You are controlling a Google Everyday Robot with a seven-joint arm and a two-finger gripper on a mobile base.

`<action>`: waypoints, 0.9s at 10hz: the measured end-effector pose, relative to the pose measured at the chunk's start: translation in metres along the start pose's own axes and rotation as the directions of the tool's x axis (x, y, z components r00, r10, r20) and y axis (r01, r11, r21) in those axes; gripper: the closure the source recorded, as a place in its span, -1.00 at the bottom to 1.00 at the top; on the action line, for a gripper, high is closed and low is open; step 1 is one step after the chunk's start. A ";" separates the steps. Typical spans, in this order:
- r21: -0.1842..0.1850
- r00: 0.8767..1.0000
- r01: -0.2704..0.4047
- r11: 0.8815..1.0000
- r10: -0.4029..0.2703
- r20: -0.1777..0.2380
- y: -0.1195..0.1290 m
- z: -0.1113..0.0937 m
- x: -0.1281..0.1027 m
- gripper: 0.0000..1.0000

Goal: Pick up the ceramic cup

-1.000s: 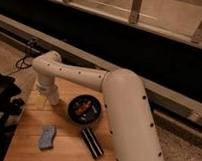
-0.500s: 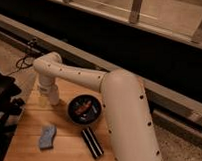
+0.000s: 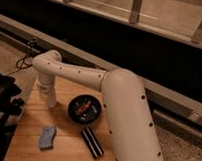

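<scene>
Across the middle of my view, the arm (image 3: 119,100) takes up the most room. It rises from the lower right, runs left over the table (image 3: 67,149) and bends down at the far left corner. The table is a pale wooden top, with dark gear (image 3: 4,99) standing just beside its left edge.

Next in size is the black bowl (image 3: 85,110), near the table's middle, with something reddish lying in it. In front of the bowl lies a flat black bar (image 3: 92,142), and to the left of that a blue sponge (image 3: 46,136).

The gripper (image 3: 48,95) points down at the far left of the table, left of the bowl. Right under it is a small white tapering shape that I take for the cup (image 3: 51,103), standing on the wood near the bowl but apart from it. White on white, the two run together, and I cannot tell whether the gripper is apart, together or clamped on the cup.

My worry is lifting blind. If the grip sits only on the rim, the smooth ceramic could slip out or tip on the way up. The cup could then roll off the left edge or knock into the bowl. If the descent is off-centre, it could push the cup over instead.
</scene>
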 end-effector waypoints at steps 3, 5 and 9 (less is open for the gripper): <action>0.005 1.000 0.009 1.000 -0.009 -0.002 0.002 -0.008 -0.001 0.42; 0.020 1.000 0.017 1.000 -0.018 0.008 0.001 -0.029 -0.001 0.42; 0.028 0.999 0.038 0.999 -0.038 0.009 0.004 -0.047 -0.009 0.42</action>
